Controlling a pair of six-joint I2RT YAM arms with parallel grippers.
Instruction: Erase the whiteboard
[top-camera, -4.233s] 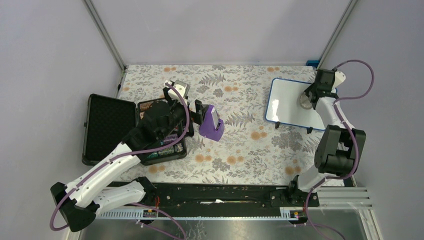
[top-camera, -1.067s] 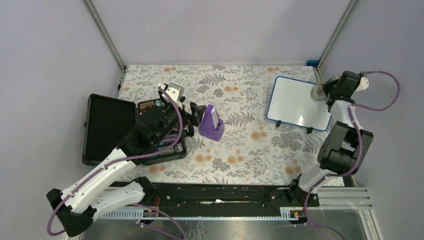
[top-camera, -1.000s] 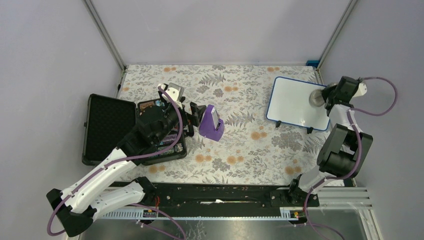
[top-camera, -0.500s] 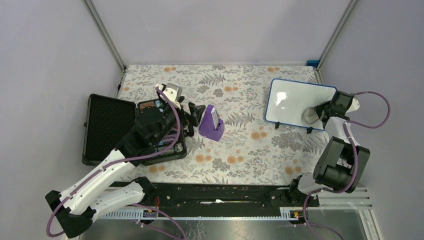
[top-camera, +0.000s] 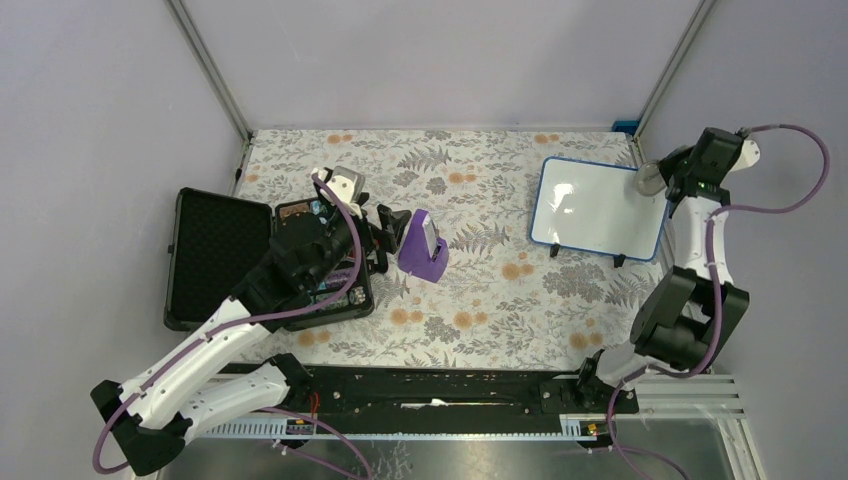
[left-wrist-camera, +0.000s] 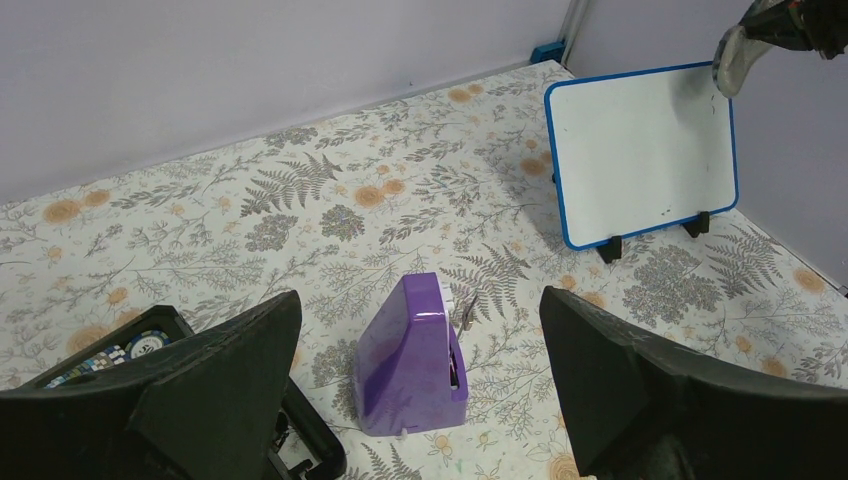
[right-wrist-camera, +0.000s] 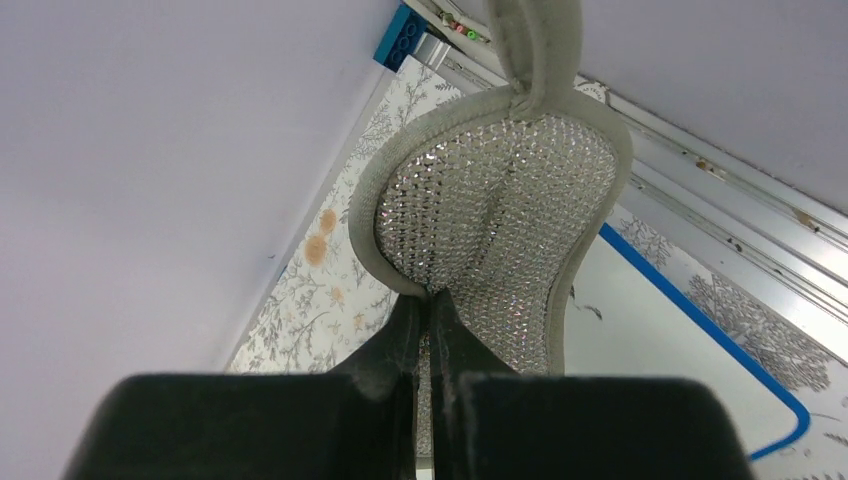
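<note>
A blue-framed whiteboard (top-camera: 598, 210) stands on small black feet at the table's far right; it also shows in the left wrist view (left-wrist-camera: 640, 150), with faint marks near its lower edge. My right gripper (top-camera: 672, 178) is shut on a silvery mesh sponge pad (right-wrist-camera: 500, 220), held at the board's upper right corner; the pad shows in the top view (top-camera: 647, 180) and the left wrist view (left-wrist-camera: 735, 55). My left gripper (left-wrist-camera: 420, 400) is open and empty, hovering over a purple holder (left-wrist-camera: 412, 355) in mid table.
An open black case (top-camera: 215, 255) with small items lies at the left, under my left arm. The purple holder (top-camera: 422, 245) stands beside it. A blue block (top-camera: 624, 127) sits at the far right corner. Walls close in on both sides.
My right gripper has carried the pad from the board's lower right up to its upper right corner. The board has stayed where it was. The left arm has barely moved.
</note>
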